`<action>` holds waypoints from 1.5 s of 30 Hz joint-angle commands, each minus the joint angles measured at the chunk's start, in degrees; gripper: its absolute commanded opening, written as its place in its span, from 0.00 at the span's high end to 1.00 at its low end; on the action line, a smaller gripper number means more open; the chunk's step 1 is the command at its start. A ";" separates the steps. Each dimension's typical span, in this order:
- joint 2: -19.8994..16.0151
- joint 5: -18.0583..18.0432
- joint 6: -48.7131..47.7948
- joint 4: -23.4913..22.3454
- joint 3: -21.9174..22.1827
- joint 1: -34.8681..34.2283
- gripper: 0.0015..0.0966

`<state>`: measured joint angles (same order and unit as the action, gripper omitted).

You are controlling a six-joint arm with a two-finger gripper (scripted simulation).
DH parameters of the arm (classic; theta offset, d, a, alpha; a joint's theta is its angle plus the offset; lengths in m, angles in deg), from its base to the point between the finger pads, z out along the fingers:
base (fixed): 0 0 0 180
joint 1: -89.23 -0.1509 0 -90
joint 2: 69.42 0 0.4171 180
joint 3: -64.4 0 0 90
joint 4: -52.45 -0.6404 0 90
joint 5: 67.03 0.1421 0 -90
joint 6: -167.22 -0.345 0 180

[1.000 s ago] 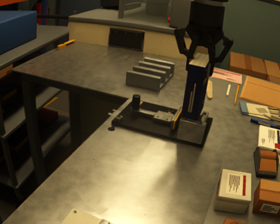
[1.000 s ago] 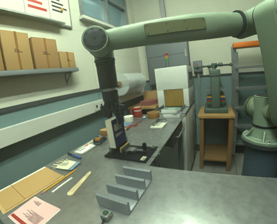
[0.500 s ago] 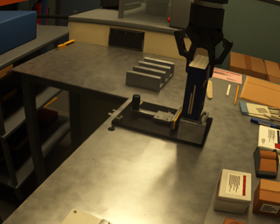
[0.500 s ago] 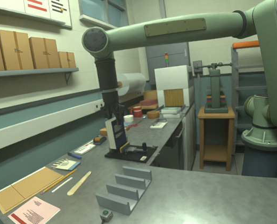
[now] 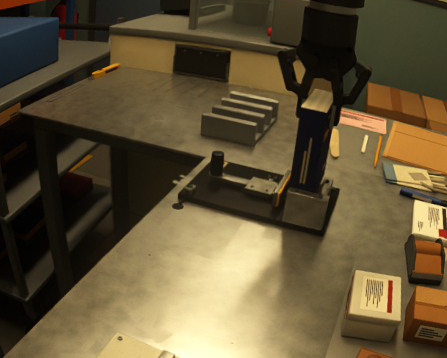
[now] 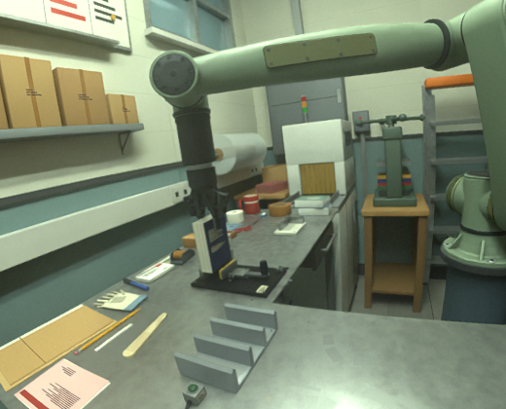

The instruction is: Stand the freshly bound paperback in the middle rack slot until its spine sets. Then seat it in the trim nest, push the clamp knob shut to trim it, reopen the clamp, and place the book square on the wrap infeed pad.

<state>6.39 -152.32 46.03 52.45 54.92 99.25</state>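
On the black trim fixture (image 5: 264, 196) (image 6: 238, 282) near the bench's inner corner, the dark blue paperback (image 5: 311, 146) (image 6: 213, 243) stands upright in the nest at the fixture's right end, and my gripper (image 5: 324, 98) (image 6: 209, 210) holds it closed by its top edge. The clamp's black knob (image 5: 217, 163) (image 6: 263, 267) stands at the fixture's other end, away from the book, with the yellow-edged clamp jaw (image 5: 282, 188) beside the book's foot. The grey three-slot rack (image 5: 241, 116) (image 6: 231, 343) sits empty further along the bench. I cannot tell which surface is the wrap infeed pad.
The bench's notch edge runs just left of the fixture. Boxes (image 5: 371, 303), a tape dispenser (image 5: 425, 258), pens, a pencil (image 5: 378, 151) and cardboard sheets (image 5: 421, 148) crowd the right side. A white machine (image 6: 316, 160) stands at the bench's far end.
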 commanded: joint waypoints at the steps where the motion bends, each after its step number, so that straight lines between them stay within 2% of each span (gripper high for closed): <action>1: 0.11 0.03 0.00 0.07 -0.16 0.00 0.93; 45: -0.24 2.17 0.00 0.07 1.63 0.00 0.93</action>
<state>6.04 -150.14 46.03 52.45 56.75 99.25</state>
